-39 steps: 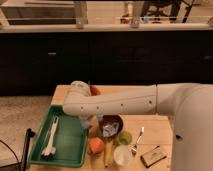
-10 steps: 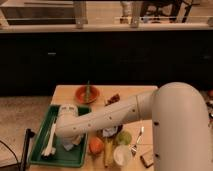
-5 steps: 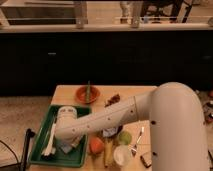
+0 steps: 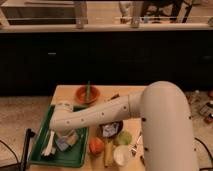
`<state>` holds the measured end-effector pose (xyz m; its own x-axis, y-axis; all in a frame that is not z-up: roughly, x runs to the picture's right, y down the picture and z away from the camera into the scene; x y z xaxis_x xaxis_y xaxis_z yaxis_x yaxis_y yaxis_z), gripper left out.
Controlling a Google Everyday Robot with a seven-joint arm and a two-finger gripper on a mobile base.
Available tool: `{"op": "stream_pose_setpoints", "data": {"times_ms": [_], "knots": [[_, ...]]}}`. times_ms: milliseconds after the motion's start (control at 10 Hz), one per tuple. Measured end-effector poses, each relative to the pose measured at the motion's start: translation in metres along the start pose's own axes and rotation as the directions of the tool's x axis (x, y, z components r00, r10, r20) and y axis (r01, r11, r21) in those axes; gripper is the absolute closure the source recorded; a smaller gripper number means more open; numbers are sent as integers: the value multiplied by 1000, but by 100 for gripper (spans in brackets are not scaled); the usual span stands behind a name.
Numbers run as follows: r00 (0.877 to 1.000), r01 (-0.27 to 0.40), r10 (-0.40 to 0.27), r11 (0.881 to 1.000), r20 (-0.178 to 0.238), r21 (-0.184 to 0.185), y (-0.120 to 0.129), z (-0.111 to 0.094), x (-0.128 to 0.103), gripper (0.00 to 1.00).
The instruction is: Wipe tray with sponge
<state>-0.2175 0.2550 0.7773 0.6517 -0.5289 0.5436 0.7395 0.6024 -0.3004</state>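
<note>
The robot's gripper (image 4: 66, 136), lowered from above the surface (image 4: 65, 93) within seconds, now presses into the green tray (image 4: 37, 150) over the pale sponge (image 4: 67, 141); finger state cannot be told. Wiping looks underway.

Claw (image 4: 66, 139) behind arm (image 4: 100, 116), over tray (image 4: 40, 150).

— Arm: pose?
— White arm (image 4: 115, 112) reaches from lower right, leftward and downward, wrist bent down.
— End effector (image 4: 66, 139): location?
— Below the wrist, at lower left, pointing down.
</note>
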Motion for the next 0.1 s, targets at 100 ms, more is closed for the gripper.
{"op": "stream_pose_setpoints", "data": {"times_ms": [100], "knots": [[1000,-19,19,1000,2,-5,-2,0,2,99]]}}
